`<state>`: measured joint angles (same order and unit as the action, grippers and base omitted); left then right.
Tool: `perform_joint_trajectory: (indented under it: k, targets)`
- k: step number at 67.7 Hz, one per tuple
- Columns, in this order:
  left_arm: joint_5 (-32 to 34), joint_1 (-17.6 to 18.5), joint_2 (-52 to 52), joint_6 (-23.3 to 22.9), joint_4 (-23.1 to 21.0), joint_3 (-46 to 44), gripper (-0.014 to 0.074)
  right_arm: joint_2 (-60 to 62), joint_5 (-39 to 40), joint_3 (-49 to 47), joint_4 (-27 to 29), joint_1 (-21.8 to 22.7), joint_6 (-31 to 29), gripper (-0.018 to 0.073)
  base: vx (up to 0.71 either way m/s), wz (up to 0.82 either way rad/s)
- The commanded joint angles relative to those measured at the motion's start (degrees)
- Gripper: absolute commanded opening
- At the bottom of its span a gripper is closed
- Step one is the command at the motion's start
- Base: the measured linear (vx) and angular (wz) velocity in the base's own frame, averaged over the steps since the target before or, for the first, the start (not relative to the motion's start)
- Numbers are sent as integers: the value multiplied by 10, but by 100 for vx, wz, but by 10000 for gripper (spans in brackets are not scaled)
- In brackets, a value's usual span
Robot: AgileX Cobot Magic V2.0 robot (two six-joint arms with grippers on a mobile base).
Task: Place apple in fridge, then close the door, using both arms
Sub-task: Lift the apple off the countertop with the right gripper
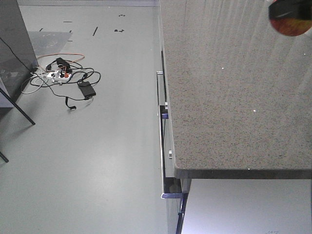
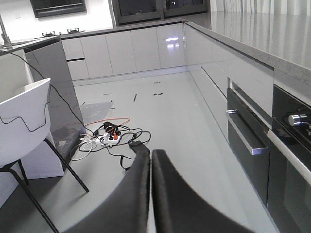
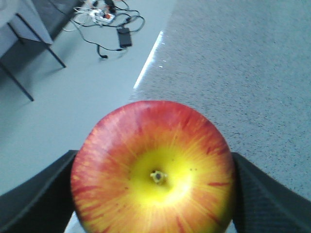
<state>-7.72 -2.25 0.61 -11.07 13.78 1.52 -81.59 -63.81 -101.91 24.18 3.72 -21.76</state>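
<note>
No legible text, labels, brands or numbers in any view. Dark marks [image 2: 158,93] on the floor [image 2: 175,131], far ahead of the left pincer [image 2: 150,153], are too small to read. Same for the knob [image 2: 297,119] to its right.

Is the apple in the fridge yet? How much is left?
Not yet. Done: the right gripper is clamped on the glossy red-and-yellow apple. In hand: carrying it, now at the speckled grey countertop. Left: putting it in the fridge and closing the door; neither shows here. The left gripper is shut, empty.
</note>
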Motion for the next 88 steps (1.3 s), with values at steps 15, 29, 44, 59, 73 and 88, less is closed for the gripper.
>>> perform_joint_trajectory:
  k: [15,29,44,59,73,88]
  targets:
    - [38,2,10,-1,-3,8,-8,98,-20,-19,23,2,-5,91,0,0]
    - [38,2,10,-1,-3,8,-8,118,-21,-19,23,2,-6,91,0,0]
    - [38,2,10,-1,-3,8,-8,118,-21,-19,23,2,-6,91,0,0]
    - [38,2,10,-1,-3,8,-8,118,-21,-19,23,2,-6,91,0,0]
    - [38,2,10,-1,-3,8,-8,118,-21,-19,23,2,-6,91,0,0]
    - [38,2,10,-1,-3,8,-8,118,-21,-19,23,2,-6,91,0,0]
